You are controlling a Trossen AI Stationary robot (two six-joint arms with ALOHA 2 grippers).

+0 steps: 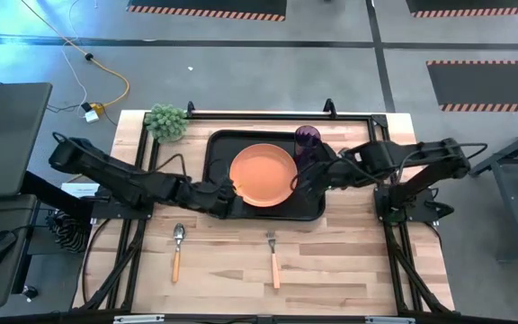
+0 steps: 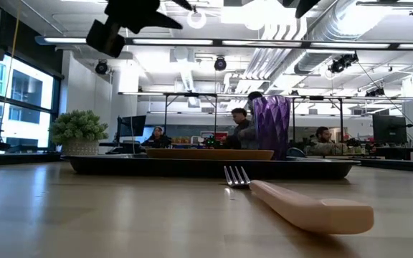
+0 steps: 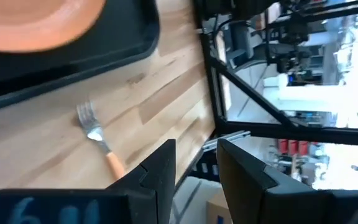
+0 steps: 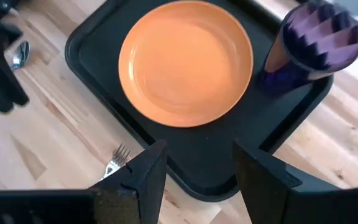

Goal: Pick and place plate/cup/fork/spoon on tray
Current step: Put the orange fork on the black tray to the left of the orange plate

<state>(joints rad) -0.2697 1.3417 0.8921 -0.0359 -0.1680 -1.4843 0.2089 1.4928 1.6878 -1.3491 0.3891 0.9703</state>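
The orange plate (image 1: 263, 174) lies in the black tray (image 1: 219, 144), and the purple cup (image 1: 308, 139) stands upright in the tray's far right corner. The spoon (image 1: 178, 245) and the fork (image 1: 273, 257) lie flat on the table in front of the tray. My left gripper (image 1: 229, 193) is open and empty above the tray's near left edge; its wrist view (image 3: 194, 168) shows the fork (image 3: 97, 135). My right gripper (image 1: 302, 180) is open and empty above the tray's right part; its wrist view (image 4: 197, 168) shows the plate (image 4: 185, 62) and the cup (image 4: 309, 50).
A small potted plant (image 1: 166, 121) stands at the table's far left, beside the tray. A black frame rail (image 1: 268, 115) runs along the far edge. Bare wood lies between the spoon and the fork and along the near edge.
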